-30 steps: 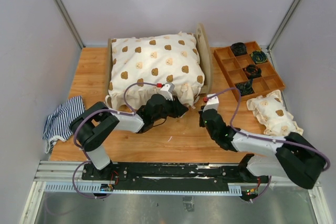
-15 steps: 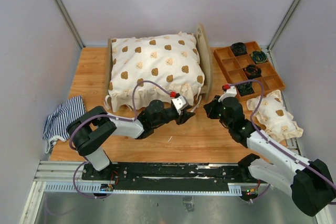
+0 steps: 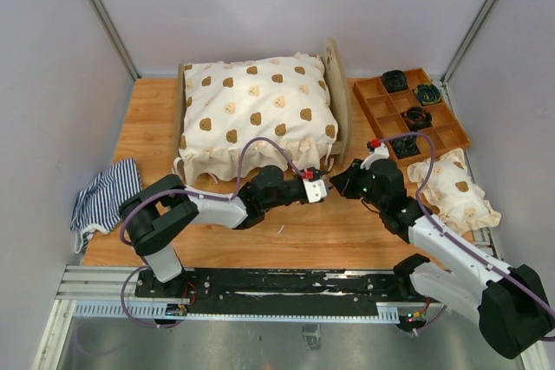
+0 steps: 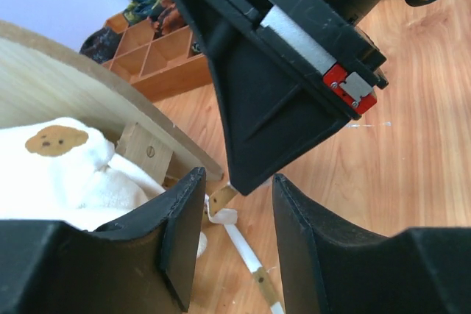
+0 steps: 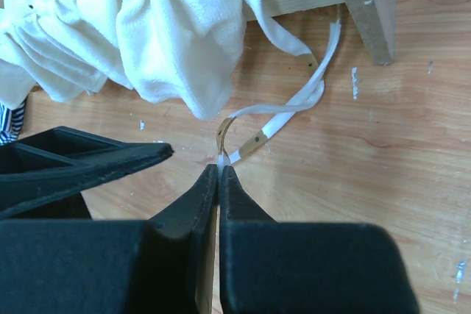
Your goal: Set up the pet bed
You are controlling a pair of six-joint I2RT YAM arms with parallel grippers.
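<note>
Wooden tabletop, pet bed at twelve o'clock; my right gripper is clenched on a white strap (its very end) off the bed's five o'clock corner; my left gripper stands parted, holding nothing.

Nothing legible in any of the three views: no text, labels, brand marks, numbers or signs can be read on anything.
</note>
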